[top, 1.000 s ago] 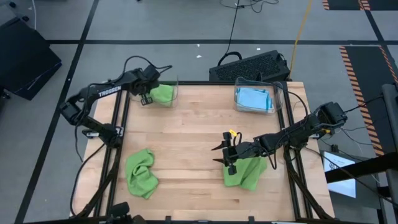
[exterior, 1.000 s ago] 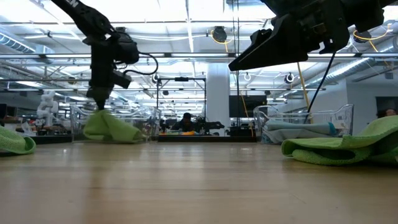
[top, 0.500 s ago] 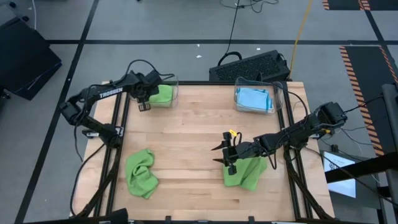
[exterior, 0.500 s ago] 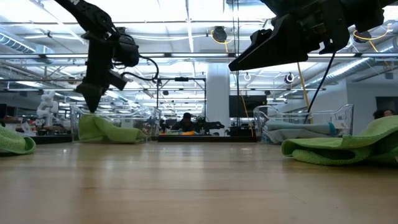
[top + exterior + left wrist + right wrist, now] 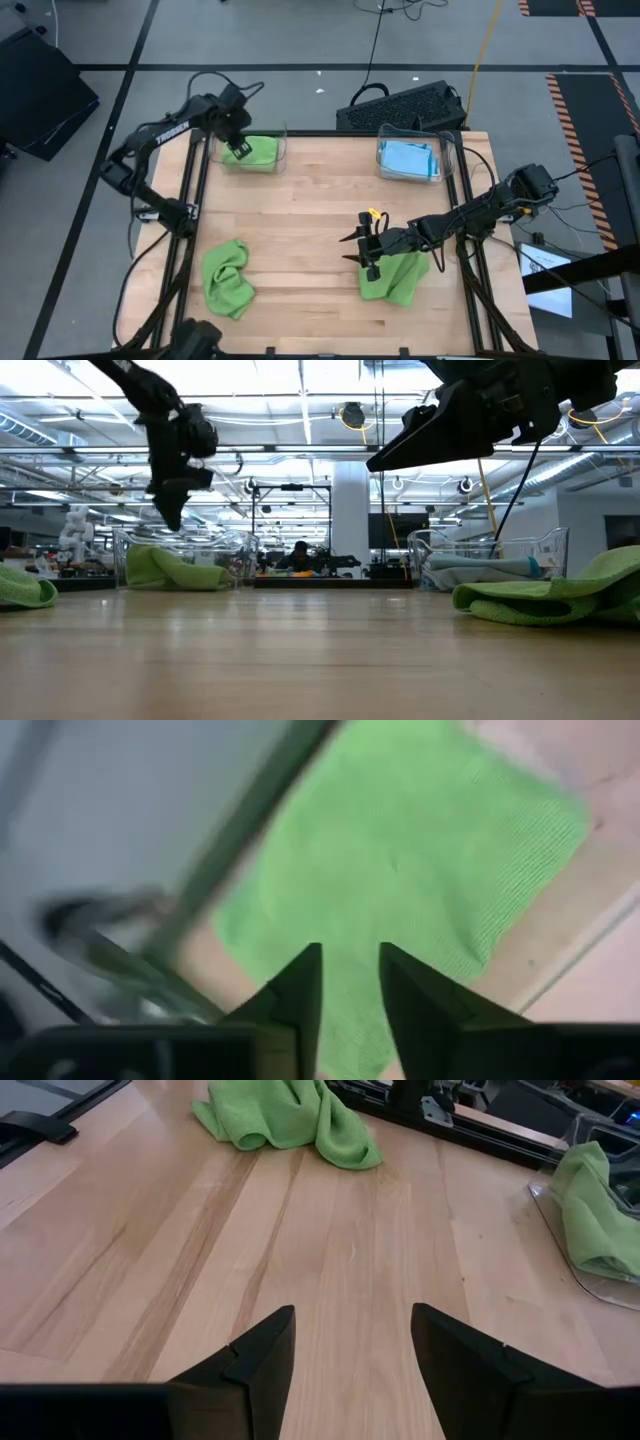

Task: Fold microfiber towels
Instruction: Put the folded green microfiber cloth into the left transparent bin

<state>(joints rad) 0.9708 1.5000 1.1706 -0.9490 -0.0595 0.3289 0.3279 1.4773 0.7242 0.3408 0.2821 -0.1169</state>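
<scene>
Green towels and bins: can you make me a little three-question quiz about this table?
1. True or false: the green towel in the left clear bin is held by the left gripper.
2. What colour are the towels in the right clear bin?
3. How many green towels lie on the bare wooden table? A) one B) two C) four

Key: 1 false, the gripper hangs above it with nothing between its jaws. 2 light blue. 3 B: one front left, one under the right gripper.

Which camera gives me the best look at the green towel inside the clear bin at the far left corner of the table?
The left wrist view: the green towel fills it from directly above. The high view shows it small, partly behind the left gripper; the low view a flat mound through the bin wall; the right wrist view only its edge.
</scene>
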